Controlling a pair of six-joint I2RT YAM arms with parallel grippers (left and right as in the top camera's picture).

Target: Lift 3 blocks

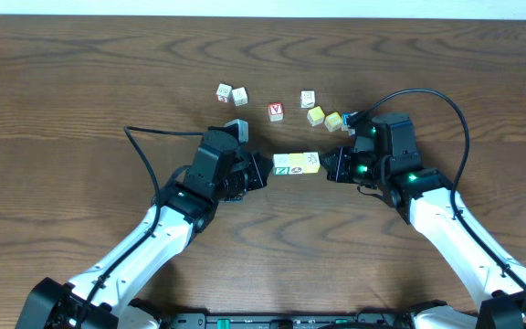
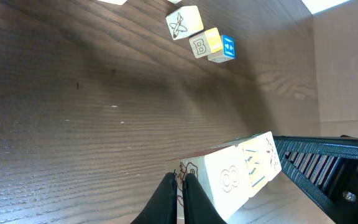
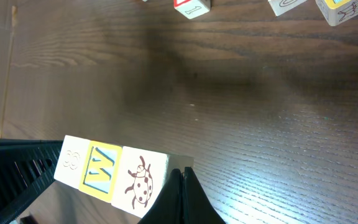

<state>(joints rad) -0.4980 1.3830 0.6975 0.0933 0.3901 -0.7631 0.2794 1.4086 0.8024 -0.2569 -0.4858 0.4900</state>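
The overhead view looks straight down on the worktop (image 1: 80,73) from well above, taking in the whole scene. Each wrist view sits low and close behind its own gripper, the left gripper (image 2: 178,186) and the right gripper (image 3: 182,180), and faces forward past the tips. All three views share the row of blocks (image 1: 297,164) between the grippers; the wrist views see it from opposite ends.

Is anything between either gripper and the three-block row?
Nothing visible. The shut left gripper meets one end of the row, and the shut right gripper meets the other end. The loose blocks lie farther back, apart from it.
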